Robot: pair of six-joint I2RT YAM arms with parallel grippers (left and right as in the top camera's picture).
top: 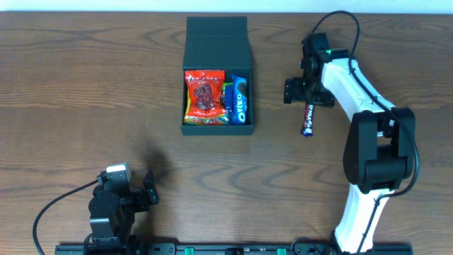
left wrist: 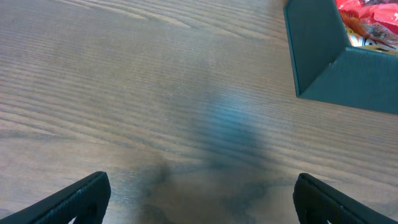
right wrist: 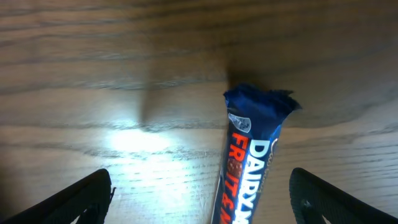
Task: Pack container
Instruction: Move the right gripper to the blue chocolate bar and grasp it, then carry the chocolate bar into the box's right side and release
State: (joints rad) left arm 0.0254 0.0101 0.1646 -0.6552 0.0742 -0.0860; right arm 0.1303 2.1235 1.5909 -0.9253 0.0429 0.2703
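Observation:
The dark teal container (top: pixel 216 42) stands open at the table's back middle, its flap lid lying behind it. Inside are a red snack packet (top: pixel 204 95) and a blue Oreo packet (top: pixel 240 100). One container corner shows in the left wrist view (left wrist: pixel 329 71). A blue chocolate bar (top: pixel 307 118) lies on the table to the right of the container; it shows between the fingers in the right wrist view (right wrist: pixel 249 168). My right gripper (top: pixel 308 92) is open above the bar's far end, not touching it. My left gripper (top: pixel 145 190) is open and empty near the front left.
The wooden table (top: pixel 106 106) runs across the whole view. The right arm's white body (top: pixel 368 177) stands at the front right. A rail (top: pixel 233 248) runs along the front edge.

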